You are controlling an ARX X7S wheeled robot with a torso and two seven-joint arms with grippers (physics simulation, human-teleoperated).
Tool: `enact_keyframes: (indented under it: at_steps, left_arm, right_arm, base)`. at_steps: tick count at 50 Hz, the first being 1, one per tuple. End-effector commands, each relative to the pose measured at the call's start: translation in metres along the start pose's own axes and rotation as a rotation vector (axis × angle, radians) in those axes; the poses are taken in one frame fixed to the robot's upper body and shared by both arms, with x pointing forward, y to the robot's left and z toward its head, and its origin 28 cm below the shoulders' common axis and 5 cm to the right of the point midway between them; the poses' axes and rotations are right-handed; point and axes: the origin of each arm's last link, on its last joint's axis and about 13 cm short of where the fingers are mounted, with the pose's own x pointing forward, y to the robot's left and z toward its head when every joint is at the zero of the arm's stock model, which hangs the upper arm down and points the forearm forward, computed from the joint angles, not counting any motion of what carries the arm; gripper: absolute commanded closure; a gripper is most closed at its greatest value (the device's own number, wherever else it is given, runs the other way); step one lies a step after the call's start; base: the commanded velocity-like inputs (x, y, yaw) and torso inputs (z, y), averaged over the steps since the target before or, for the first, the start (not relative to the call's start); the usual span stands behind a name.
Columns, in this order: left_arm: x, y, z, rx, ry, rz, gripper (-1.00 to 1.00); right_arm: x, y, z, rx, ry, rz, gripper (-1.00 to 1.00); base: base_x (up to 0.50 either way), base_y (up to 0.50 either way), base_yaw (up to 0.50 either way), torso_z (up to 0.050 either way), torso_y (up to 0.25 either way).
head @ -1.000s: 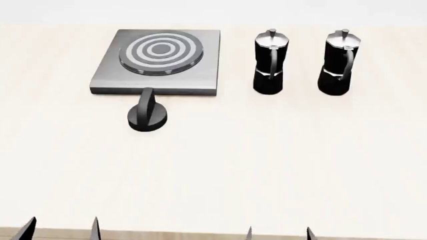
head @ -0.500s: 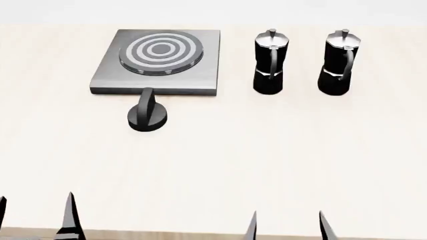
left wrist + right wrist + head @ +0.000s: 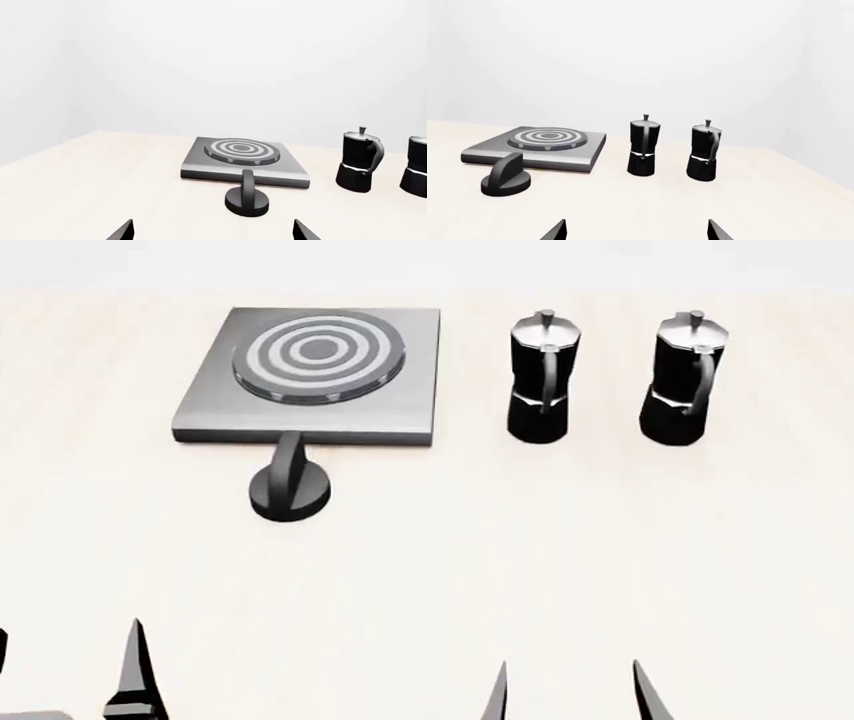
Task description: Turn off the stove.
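The stove (image 3: 387, 390) is a flat grey metal slab with a ringed round burner (image 3: 318, 353), left of centre on the pale table. Its black ridged knob (image 3: 290, 486) sits just in front of the slab, handle pointing at it. Both show in the left wrist view, stove (image 3: 293, 167) and knob (image 3: 247, 200), and in the right wrist view, stove (image 3: 577, 155) and knob (image 3: 506, 178). My left gripper (image 3: 67, 670) is open and empty near the table's front edge, left of the knob. My right gripper (image 3: 570, 690) is open and empty at the front, centre-right.
Two black-and-silver moka pots (image 3: 542, 375) (image 3: 687, 377) stand side by side to the right of the stove. They show in the right wrist view (image 3: 643, 147) (image 3: 704, 152). The table's front edge (image 3: 334, 712) is out of sight below the head view.
Both grippers have risen further into the head view over the table's front edge. The head view has shifted slightly, so the stove and pots sit a little lower.
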Motion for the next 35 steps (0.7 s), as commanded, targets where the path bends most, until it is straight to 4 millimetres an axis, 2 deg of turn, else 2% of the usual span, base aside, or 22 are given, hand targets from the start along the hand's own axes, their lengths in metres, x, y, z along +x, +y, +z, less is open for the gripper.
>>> enact_keyframes:
  at_steps: [1,35]
  left_arm:
    - [0.0006,0.0012,-0.0007,0.003,-0.002,0.000,-1.00]
    - [0.0014,0.0012,-0.0042,0.012,0.006,0.005,-1.00]
  right_arm:
    - [0.0010,-0.0013,-0.0002,-0.002,-0.004,-0.003,-1.00]
    - [0.0018,-0.0012,-0.0035,0.000,0.008,0.003,-1.00]
  base:
    - [0.14,0.00,0.00,0.000,0.000]
    - [0.18,0.00,0.00,0.000,0.000]
